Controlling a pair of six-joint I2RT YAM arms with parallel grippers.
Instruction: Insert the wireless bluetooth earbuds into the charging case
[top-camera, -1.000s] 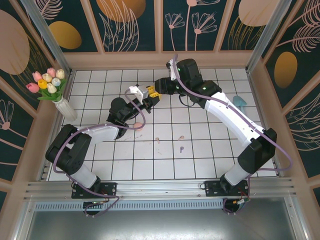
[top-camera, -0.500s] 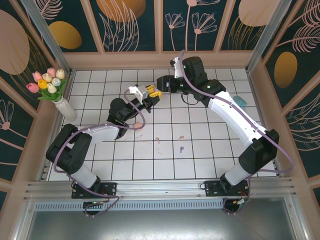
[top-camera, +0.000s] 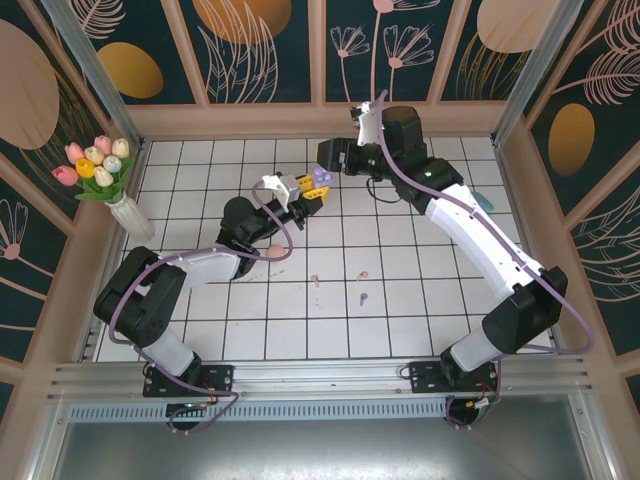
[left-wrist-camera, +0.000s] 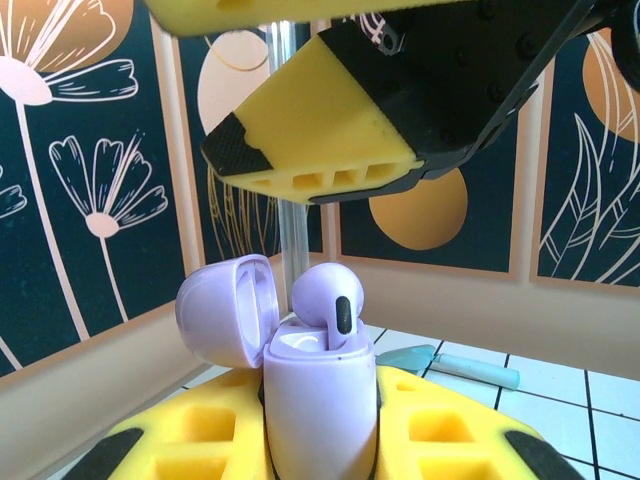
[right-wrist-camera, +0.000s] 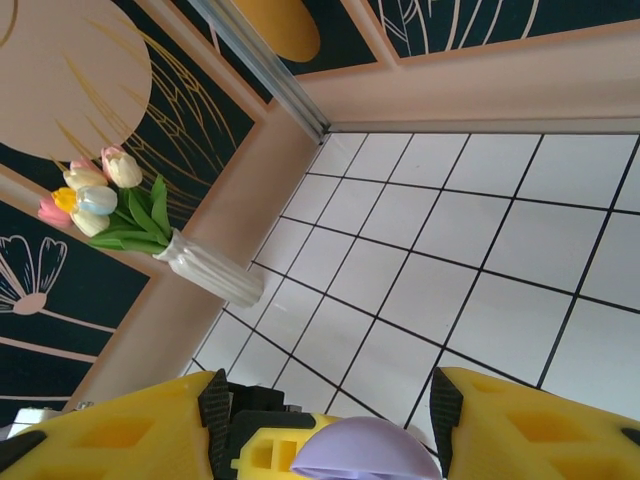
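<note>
Right fingers (right-wrist-camera: 328, 415) have drawn back toward the upper centre of the overhead frame, part open and empty, near the case (left-wrist-camera: 320, 400). Left fingers (top-camera: 306, 193) clamp that case, lid (left-wrist-camera: 225, 310) open. One purple earbud (left-wrist-camera: 325, 300) stands proud of its socket: an off-axis push could tip it out. Other earbuds (top-camera: 363, 298) lie on the bench (top-camera: 420, 320), lower centre.

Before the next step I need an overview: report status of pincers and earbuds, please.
Left pincer shut on purple case, lid open. Seated purple earbud stands in it. Right pincer open, over case. On tiles: loose purple earbud, two pink earbuds.
</note>
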